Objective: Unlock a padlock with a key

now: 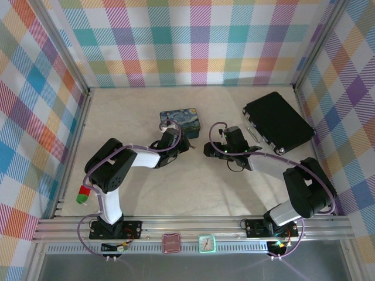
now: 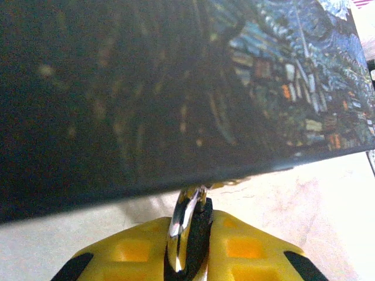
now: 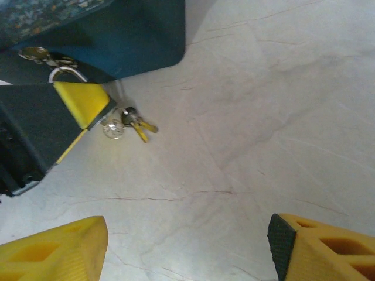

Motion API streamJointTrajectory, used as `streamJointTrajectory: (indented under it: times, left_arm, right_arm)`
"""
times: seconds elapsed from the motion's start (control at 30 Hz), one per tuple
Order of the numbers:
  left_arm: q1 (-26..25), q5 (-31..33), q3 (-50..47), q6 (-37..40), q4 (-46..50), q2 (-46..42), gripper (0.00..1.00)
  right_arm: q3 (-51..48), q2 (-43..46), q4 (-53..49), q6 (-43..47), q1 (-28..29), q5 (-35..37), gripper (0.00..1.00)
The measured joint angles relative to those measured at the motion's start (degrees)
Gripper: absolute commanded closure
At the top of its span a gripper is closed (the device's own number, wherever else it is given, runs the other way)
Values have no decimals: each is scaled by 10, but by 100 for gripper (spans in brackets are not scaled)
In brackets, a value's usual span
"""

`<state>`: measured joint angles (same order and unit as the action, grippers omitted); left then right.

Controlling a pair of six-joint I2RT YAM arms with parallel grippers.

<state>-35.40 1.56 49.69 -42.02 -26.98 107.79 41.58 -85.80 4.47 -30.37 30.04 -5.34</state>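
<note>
Padlock being secured: left pincer [image 1: 176,141] is clenched on the padlock [image 2: 179,227] body under the tin [image 3: 146,35]. Next, the released right pincer [image 3: 188,234] likely must grasp the key [image 3: 139,126], ahead-left of it.

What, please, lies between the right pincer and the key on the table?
Bare table: in the right wrist view, nothing sits between the open right pincer and the key.

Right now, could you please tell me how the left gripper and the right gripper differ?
The left gripper has its jaws pinched on the padlock by its body; the right gripper has its jaws wide open, holding nothing. The left sits against the painted tin; the right hangs over the table, the key lying ahead of it. Both have yellow fingers.
</note>
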Motion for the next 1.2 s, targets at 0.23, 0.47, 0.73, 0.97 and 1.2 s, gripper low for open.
streamJointTrajectory:
  times: [0.23, 0.47, 0.73, 0.97, 1.2]
  left_arm:
    - [0, -36, -7, -50, -30, 0, 100]
    - [0, -71, -37, -125, -115, 0, 100]
    - [1, -95, -45, -170, -185, 0, 100]
    - [2, -101, -46, -173, -197, -1, 100]
    - [3, -101, -49, -171, -197, -4, 100]
  right_arm:
    - [-22, -14, 63, -30, -12, -60, 29]
    - [-60, -59, 206, -110, -42, -160, 51]
    - [-62, -159, 393, -187, -45, -225, 64]
    - [-44, -231, 506, -213, -45, -241, 63]
    - [-29, -255, 567, -229, -46, -253, 72]
